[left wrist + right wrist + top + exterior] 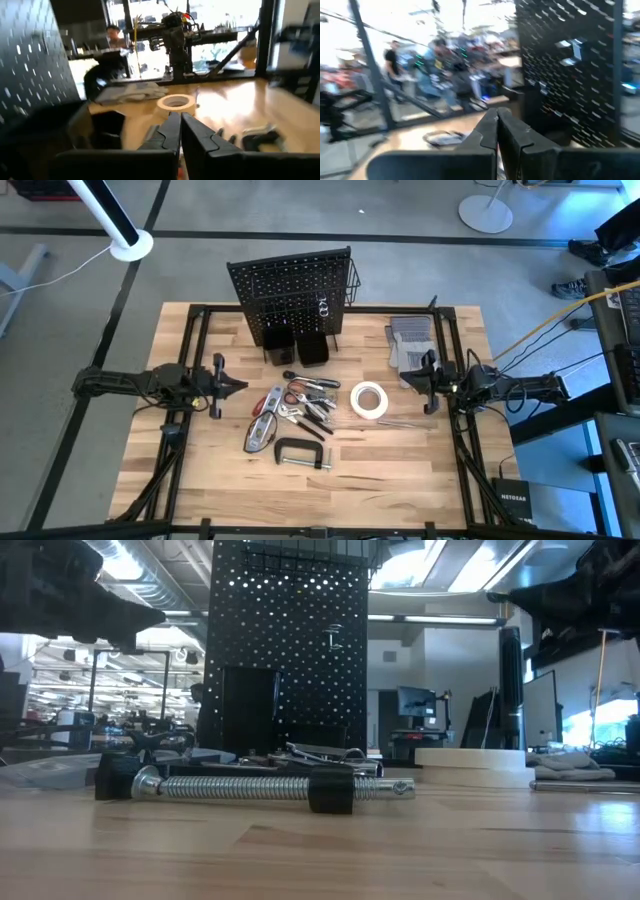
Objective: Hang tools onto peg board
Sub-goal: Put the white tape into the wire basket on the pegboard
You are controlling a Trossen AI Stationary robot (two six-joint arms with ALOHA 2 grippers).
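Note:
The black peg board [292, 288] stands upright at the table's far middle, with a wire basket [352, 280] on its right side and two black bins [295, 345] at its foot. The tools lie on the table in front of it: a black C-clamp [300, 453], a red utility knife [268, 400], a silver tool [260, 435], red- and black-handled pliers [312, 405] and a white tape roll [369, 400]. My left gripper [243, 387] hovers shut and empty left of the tools. My right gripper [405, 377] hovers shut and empty right of the tape roll.
Grey work gloves [410, 345] lie at the far right, just beyond my right gripper. A thin metal piece [405, 423] lies right of the tape roll. A hook [335, 637] sticks out of the peg board. People show in the room behind the table.

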